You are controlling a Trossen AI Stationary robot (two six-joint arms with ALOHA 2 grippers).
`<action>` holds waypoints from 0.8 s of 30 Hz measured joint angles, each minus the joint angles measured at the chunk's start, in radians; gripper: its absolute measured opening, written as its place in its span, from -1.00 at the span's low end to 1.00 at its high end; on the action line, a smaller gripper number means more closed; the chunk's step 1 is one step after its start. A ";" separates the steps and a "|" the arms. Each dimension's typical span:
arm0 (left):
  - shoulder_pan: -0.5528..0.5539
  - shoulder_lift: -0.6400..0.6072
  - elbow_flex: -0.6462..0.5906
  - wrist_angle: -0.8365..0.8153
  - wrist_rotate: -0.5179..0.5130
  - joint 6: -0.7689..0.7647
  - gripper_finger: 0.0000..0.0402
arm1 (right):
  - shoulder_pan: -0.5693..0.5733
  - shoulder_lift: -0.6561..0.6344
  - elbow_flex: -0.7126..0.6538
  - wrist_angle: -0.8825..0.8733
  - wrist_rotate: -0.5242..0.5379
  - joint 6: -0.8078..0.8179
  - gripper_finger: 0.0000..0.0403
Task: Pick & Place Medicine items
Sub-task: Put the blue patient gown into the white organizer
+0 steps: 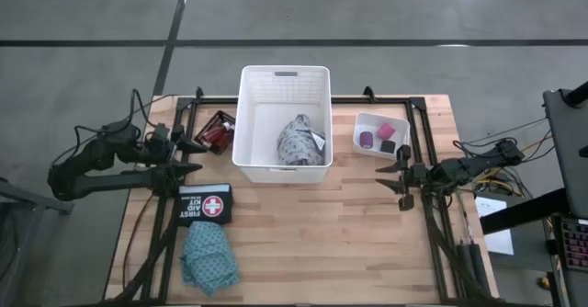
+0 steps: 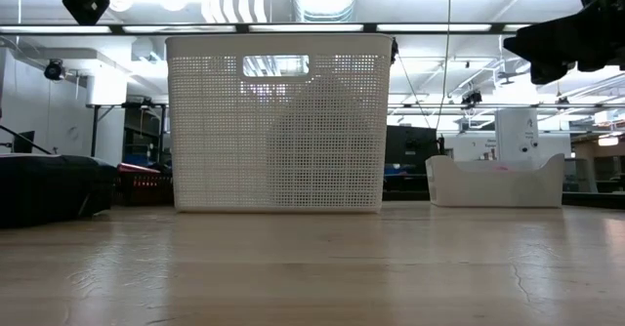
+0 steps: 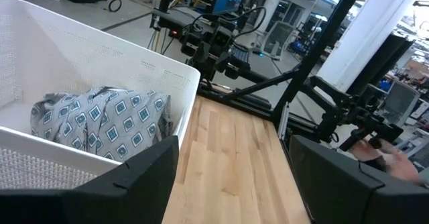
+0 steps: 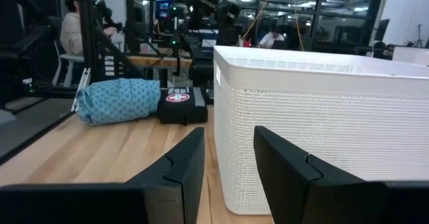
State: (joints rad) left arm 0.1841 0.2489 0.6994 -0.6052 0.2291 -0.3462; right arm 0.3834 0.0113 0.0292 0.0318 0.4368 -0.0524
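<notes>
The grey patterned cloth (image 1: 300, 142) lies bunched inside the white basket (image 1: 257, 164); the left wrist view shows it there too (image 3: 100, 120). The red bottles (image 1: 219, 130) lie in a small dark basket left of the white basket. Purple (image 1: 367, 140), pink (image 1: 386, 130) and black (image 1: 389, 146) rolls sit in a small white tray (image 1: 360, 126). The teal cloth (image 1: 209, 256) rests on the table near its near-left corner. My left gripper (image 1: 193, 155) hovers open left of the basket. My right gripper (image 1: 397, 183) hovers open right of the basket, near the tray.
A black first-aid pouch (image 1: 205, 202) lies between the teal cloth and my left gripper. The tall basket (image 2: 278, 121) stands mid-table toward the far edge. Bare wood (image 1: 331, 243) spreads over the near middle and right. A black frame runs along the table's edges.
</notes>
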 joint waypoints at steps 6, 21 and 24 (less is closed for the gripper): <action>0.000 0.000 0.000 0.000 0.000 0.000 0.44 | 0.000 0.002 0.000 0.000 0.000 0.000 -0.39; 0.000 0.000 0.000 0.000 0.000 0.000 0.44 | 0.000 0.004 0.000 0.000 0.001 0.000 -0.39; 0.000 0.000 0.000 0.001 0.000 -0.011 0.44 | 0.000 0.004 0.000 0.000 0.001 0.000 -0.39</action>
State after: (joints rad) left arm 0.1841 0.2493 0.6994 -0.6043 0.2288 -0.3568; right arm 0.3836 0.0154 0.0292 0.0322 0.4377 -0.0528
